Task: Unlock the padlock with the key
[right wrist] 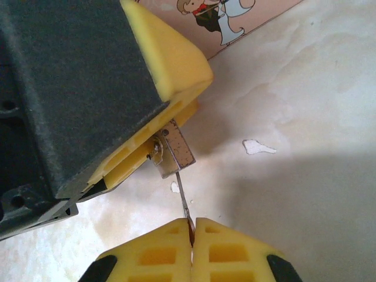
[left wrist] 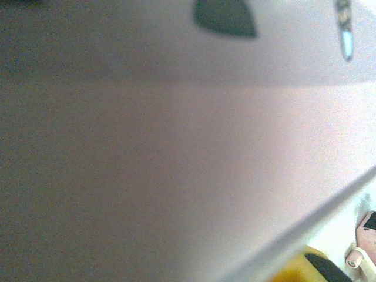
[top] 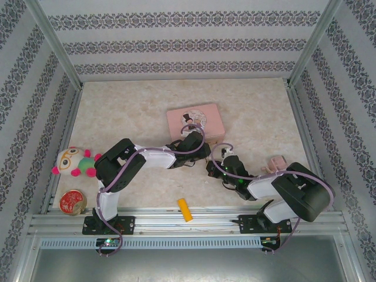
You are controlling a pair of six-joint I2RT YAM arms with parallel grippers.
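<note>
I see one padlock (right wrist: 174,154) and one key (right wrist: 183,202) above the table (right wrist: 305,117). My left gripper (right wrist: 161,126) squeezes the padlock, with one pink tin (right wrist: 258,17) at 1 o'clock. My right gripper (right wrist: 192,235) pinches the key. Its long thin end points to 11 o'clock and reaches the padlock.

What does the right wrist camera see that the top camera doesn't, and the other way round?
Right wrist view, close up: the right gripper pinches the thin key, whose tip reaches the little padlock held by the left gripper. Top view, from far above: a plush toy, a round red-topped tin and a yellow block. Both views: the pink tin and the marbled table.
</note>
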